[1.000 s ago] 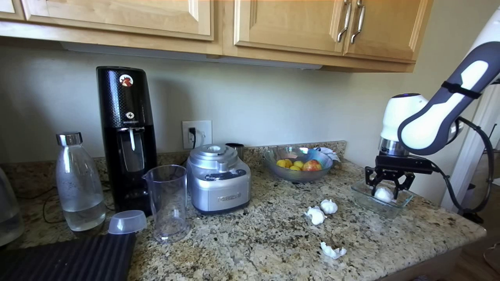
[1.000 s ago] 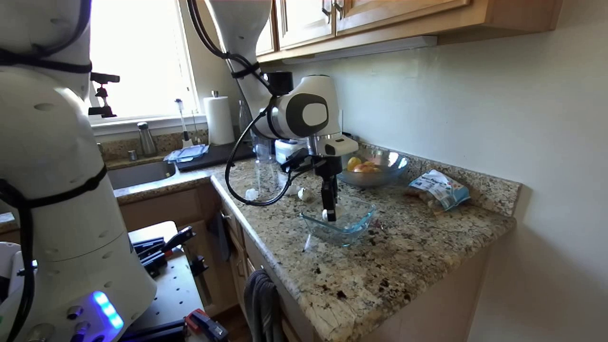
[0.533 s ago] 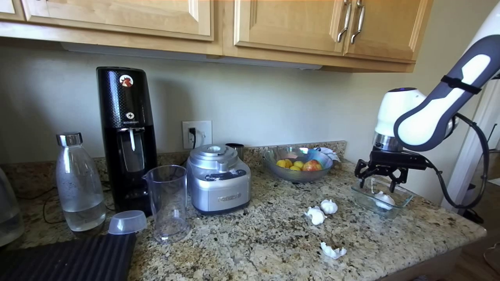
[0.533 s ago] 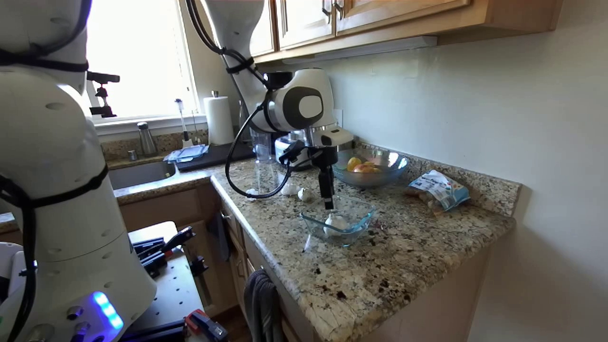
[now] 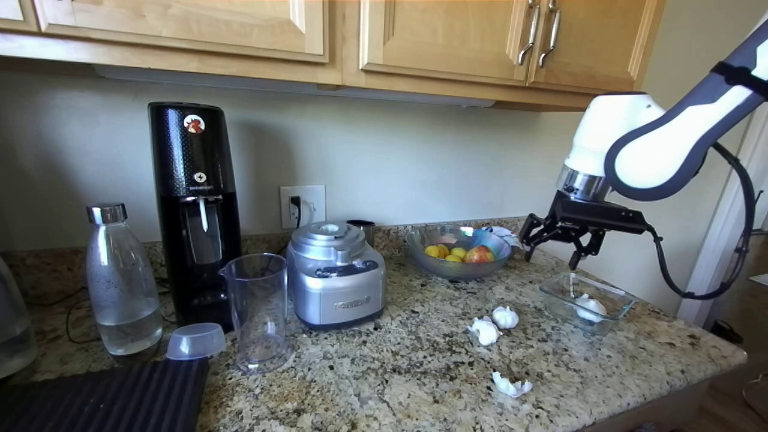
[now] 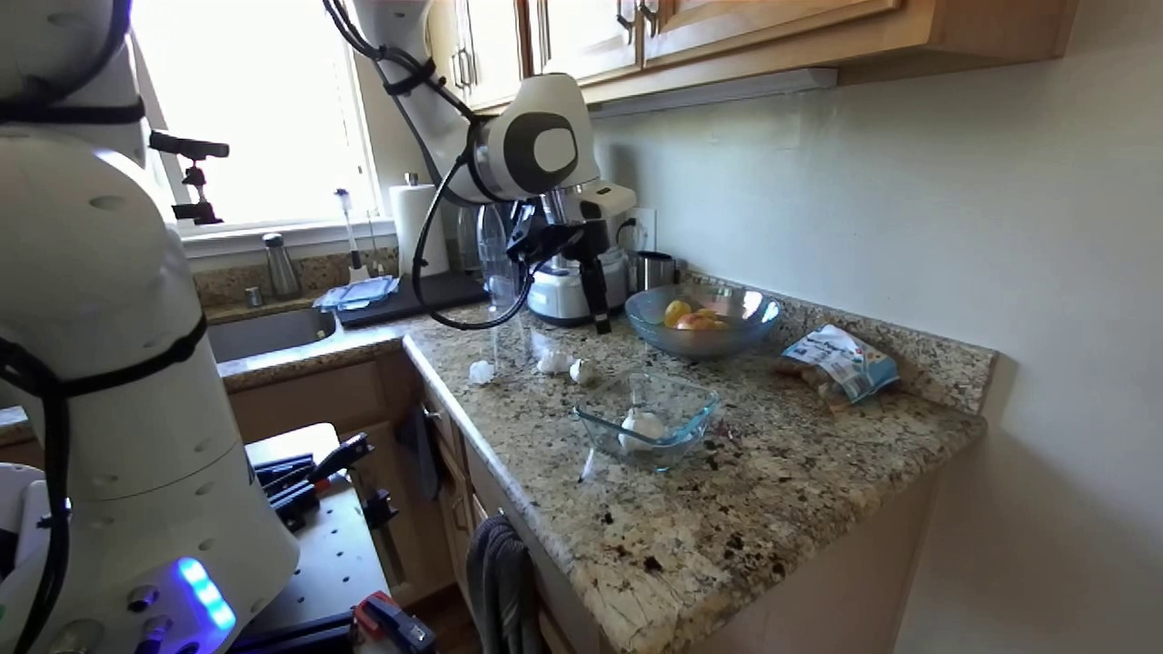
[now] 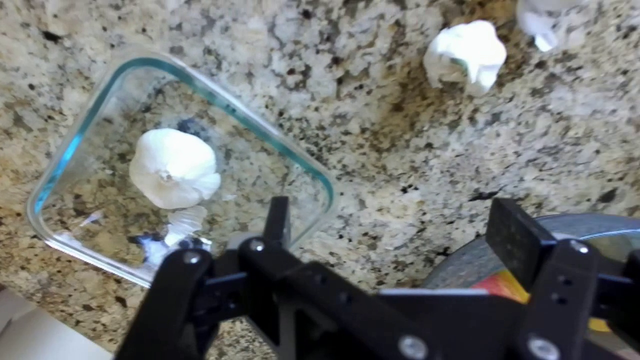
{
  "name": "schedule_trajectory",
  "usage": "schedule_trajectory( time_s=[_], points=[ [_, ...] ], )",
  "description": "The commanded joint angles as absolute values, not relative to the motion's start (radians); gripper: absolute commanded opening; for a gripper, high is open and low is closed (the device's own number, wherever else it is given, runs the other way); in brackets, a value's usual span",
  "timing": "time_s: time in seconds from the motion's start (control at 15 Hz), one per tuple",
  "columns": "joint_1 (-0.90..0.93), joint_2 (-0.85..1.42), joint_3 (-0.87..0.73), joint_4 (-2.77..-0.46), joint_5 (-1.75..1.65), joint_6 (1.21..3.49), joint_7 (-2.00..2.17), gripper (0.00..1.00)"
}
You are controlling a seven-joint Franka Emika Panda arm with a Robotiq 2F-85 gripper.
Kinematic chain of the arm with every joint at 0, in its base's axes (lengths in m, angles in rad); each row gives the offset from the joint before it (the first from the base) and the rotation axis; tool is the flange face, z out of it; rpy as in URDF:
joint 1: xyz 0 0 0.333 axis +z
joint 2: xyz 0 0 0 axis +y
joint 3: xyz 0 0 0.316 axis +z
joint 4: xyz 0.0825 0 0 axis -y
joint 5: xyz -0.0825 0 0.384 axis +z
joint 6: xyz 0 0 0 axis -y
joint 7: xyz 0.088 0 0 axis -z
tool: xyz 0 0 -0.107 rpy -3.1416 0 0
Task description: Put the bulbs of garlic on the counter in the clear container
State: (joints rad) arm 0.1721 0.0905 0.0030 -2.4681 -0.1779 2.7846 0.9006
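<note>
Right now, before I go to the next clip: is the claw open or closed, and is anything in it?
Claw: open, jaws wide apart, holding nothing.

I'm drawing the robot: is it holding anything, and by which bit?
Nothing: the gripper is open and empty. One garlic bulb lies in the container.

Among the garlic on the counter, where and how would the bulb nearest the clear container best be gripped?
Probably by the rounded sides of that bulb, from above: its top is uncovered. Pinch flanks not facing the neighbouring bulb beside it.
</note>
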Motion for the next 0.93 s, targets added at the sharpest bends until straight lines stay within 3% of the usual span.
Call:
schedule_trajectory(
  time_s=[0.0, 0.87],
  points=[
    [0.181, 0.109, 0.066, -2.443, -0.105, 2.777, 0.853, 1.0],
    [0.253, 0.417, 0.056, -2.243, -0.071, 2.786, 0.834, 1.0]
  ],
)
